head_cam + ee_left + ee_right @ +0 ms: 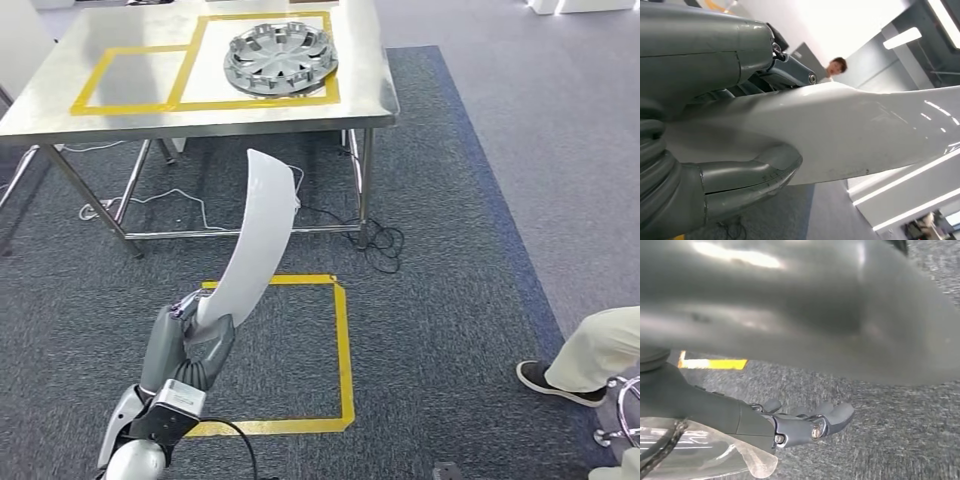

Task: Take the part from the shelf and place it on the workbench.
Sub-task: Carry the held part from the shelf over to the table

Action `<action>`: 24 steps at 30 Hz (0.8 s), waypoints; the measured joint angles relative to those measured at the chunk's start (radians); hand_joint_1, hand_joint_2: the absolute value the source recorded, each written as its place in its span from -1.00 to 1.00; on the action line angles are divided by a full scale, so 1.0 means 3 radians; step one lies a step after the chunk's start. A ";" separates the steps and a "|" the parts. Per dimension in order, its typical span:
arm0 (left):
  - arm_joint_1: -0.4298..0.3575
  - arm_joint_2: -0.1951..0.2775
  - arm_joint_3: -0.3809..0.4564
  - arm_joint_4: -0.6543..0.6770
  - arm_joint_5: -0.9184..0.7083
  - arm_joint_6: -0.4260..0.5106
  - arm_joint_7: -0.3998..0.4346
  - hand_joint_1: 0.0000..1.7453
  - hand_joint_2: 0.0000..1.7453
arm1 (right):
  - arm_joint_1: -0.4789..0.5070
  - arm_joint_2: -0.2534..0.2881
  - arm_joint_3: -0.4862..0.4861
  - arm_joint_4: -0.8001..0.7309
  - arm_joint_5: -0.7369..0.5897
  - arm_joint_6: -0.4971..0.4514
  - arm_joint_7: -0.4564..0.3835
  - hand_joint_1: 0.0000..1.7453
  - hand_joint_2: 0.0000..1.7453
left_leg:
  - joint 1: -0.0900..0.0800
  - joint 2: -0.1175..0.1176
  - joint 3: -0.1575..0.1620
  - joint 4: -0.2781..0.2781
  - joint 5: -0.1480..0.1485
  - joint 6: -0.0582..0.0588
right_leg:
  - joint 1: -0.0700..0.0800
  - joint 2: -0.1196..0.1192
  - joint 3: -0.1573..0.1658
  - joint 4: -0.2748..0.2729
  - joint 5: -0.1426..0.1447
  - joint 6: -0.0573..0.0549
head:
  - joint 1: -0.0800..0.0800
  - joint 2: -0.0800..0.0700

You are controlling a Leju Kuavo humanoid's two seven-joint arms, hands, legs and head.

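The part (260, 235) is a long, curved white panel. My left hand (189, 345) grips its lower end, and the panel rises forward toward the workbench (45, 90), its tip still short of the near edge. In the left wrist view the part (851, 130) lies clamped between the thumb (749, 175) and the darker fingers (791, 72) of my left hand. My right hand (802, 425) hangs over the grey carpet with its fingers stretched out and nothing in them.
On the steel workbench, yellow tape marks two rectangles; a grey wheel cover (281, 58) lies in the right one. Cables (377, 245) trail under the table. A yellow taped square (343, 350) marks the carpet. A person's leg and shoe (540, 378) are at the right.
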 joint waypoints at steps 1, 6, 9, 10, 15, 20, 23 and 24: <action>-0.0001 0.0000 0.0000 0.0011 0.0007 -0.0002 0.0000 1.00 1.00 | -0.0009 0.0000 -0.0002 0.0013 0.0005 0.0007 -0.0002 -1.00 -1.00 | 0.0000 0.0014 0.0048 -0.0121 0.0107 0.0012 | 0.0003 -0.0044 0.0018 0.0000 -0.0013 0.0002 | 0.0000 0.0000; -0.0035 -0.0006 -0.0004 0.0036 0.0027 -0.0013 -0.0001 1.00 1.00 | -0.0062 0.0000 -0.0006 0.0062 0.0021 0.0013 -0.0012 -1.00 -1.00 | -0.0082 0.0256 0.0378 -0.0859 0.0376 0.0117 | 0.0038 -0.0230 0.0085 -0.0006 -0.0087 0.0066 | 0.0005 0.0000; -0.0041 -0.0009 -0.0004 0.0047 0.0026 -0.0023 -0.0001 1.00 1.00 | -0.0091 0.0000 -0.0007 0.0073 0.0043 -0.0019 -0.0037 -1.00 -1.00 | -0.0064 0.0151 0.0393 -0.0911 0.0382 0.0154 | 0.0036 -0.0243 0.0099 0.0014 -0.0142 0.0117 | 0.0017 -0.0001; -0.0048 -0.0013 -0.0004 0.0050 0.0023 -0.0029 -0.0001 1.00 1.00 | -0.0101 0.0000 -0.0007 0.0075 0.0049 -0.0038 -0.0052 -1.00 -1.00 | -0.0050 0.0124 0.0406 -0.0931 0.0389 0.0168 | 0.0032 -0.0159 0.0062 0.0099 -0.0198 0.0130 | 0.0025 -0.0001; -0.0069 -0.0042 -0.0003 0.0072 0.0017 -0.0055 0.0000 1.00 1.00 | -0.0106 0.0000 -0.0022 0.0092 0.0049 -0.0102 -0.0090 -1.00 -1.00 | -0.0036 0.0008 0.0431 -0.0944 0.0377 0.0204 | 0.0029 0.0120 -0.0451 0.0921 -0.0422 0.0154 | 0.0051 0.0000; -0.0074 -0.0052 -0.0003 0.0084 0.0016 -0.0062 0.0000 1.00 1.00 | -0.0112 0.0000 -0.0030 0.0100 0.0051 -0.0111 -0.0091 -1.00 -1.00 | -0.0048 -0.0051 0.0474 -0.0921 0.0323 0.0150 | 0.0029 0.0145 -0.0168 0.0082 0.0102 0.0117 | 0.0048 -0.0001; -0.0077 -0.0056 -0.0007 0.0085 0.0017 -0.0065 -0.0001 1.00 1.00 | -0.0110 0.0001 -0.0030 0.0102 0.0055 -0.0109 -0.0086 -1.00 -1.00 | -0.0049 -0.0056 0.0466 -0.0910 0.0309 0.0110 | 0.0032 0.0154 -0.0127 0.0012 0.0090 0.0060 | 0.0047 0.0000; -0.0078 -0.0056 -0.0008 0.0085 0.0019 -0.0065 -0.0002 1.00 1.00 | -0.0108 0.0002 -0.0031 0.0102 0.0057 -0.0108 -0.0086 -1.00 -1.00 | -0.0046 -0.0049 0.0461 -0.0881 0.0286 0.0092 | 0.0026 0.0151 -0.0116 0.0007 0.0088 0.0040 | 0.0043 0.0000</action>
